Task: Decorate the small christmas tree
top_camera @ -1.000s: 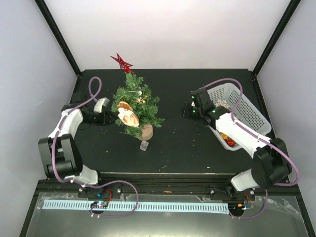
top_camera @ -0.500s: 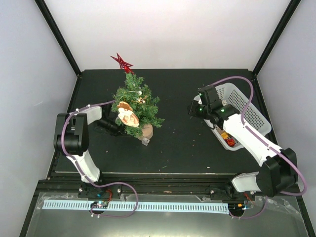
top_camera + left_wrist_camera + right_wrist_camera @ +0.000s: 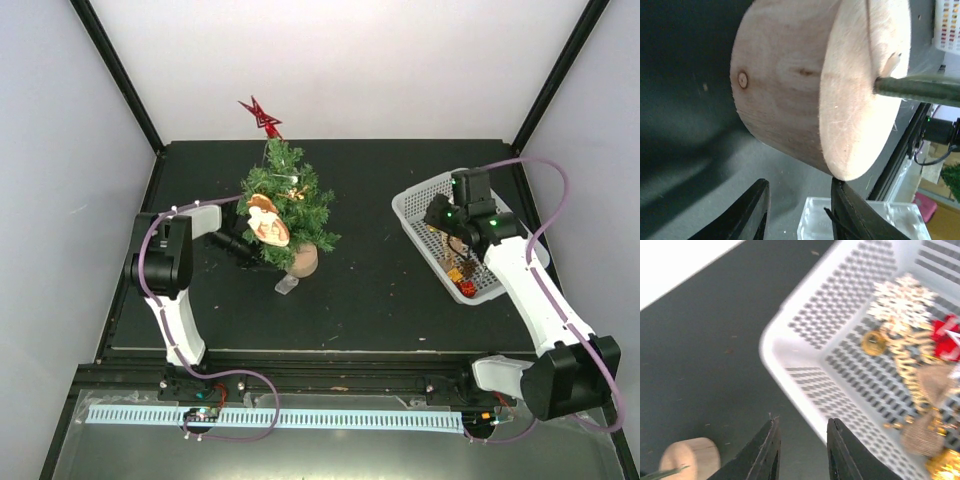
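The small christmas tree (image 3: 288, 200) stands left of centre on its round wooden stump (image 3: 303, 260), with a red star (image 3: 260, 112) on top and a wooden ornament (image 3: 267, 221) on its left side. My left gripper (image 3: 265, 257) is low beside the stump. In the left wrist view the stump (image 3: 805, 95) fills the upper middle of the frame. The left gripper (image 3: 799, 212) is open below it, nothing between the fingers, and the right fingertip (image 3: 842, 192) touches the stump's edge. My right gripper (image 3: 802, 450) is open and empty over the back left corner of the white basket (image 3: 790, 365).
A clear plastic block (image 3: 287, 286) lies in front of the stump, close to my left fingers (image 3: 860, 220). The basket (image 3: 415, 203) at the right holds a pale snowflake (image 3: 902, 302), a gold bell (image 3: 874, 342), a burlap bow (image 3: 925, 425) and red pieces (image 3: 945, 335).
The left arm swung in until its gripper reached the stump, its jaws narrowing a little. The tree shifted slightly right and back. The right gripper travelled right, over the basket.
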Available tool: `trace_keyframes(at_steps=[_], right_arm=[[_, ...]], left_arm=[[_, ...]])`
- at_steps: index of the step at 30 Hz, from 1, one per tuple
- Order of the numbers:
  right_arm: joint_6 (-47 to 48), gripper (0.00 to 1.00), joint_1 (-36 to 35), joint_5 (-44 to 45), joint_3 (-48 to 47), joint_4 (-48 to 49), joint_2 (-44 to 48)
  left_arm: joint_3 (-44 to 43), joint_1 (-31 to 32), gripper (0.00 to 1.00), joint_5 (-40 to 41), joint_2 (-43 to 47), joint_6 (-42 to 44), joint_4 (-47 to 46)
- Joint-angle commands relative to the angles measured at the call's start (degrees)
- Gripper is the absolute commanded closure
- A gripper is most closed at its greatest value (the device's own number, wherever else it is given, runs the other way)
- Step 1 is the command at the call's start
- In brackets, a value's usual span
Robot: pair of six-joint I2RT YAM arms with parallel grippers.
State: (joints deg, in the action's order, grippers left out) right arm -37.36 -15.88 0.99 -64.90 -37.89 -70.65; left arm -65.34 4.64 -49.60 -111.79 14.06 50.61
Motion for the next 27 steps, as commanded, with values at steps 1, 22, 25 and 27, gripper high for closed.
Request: trace_keyframes(at_steps=[1, 22, 25, 27], right_arm=[[1.2, 0.72, 5.6, -0.1, 5.3, -2.9, 0.0], [-1.4, 0.77, 8.0, -11.3, 26.5, 8.2, -0.8], [-4.3, 0.77, 7.3, -17.8, 29.2, 11.9, 0.2], [-6.5, 0.77, 5.4, -20.4, 29.8, 13.9, 0.6]], left_arm=[[-4.4, 0.4, 0.64, -2.0, -0.3, -2.2, -3.2], [-3.0, -14.2, 0.33, -0.3, 13.3, 4.1, -0.6], [-3.4, -17.4, 0.31, -0.3, 15.6, 5.9, 0.3], [-3.1, -18.6, 0.30, 0.5, 17.3, 6.9, 0.0]])
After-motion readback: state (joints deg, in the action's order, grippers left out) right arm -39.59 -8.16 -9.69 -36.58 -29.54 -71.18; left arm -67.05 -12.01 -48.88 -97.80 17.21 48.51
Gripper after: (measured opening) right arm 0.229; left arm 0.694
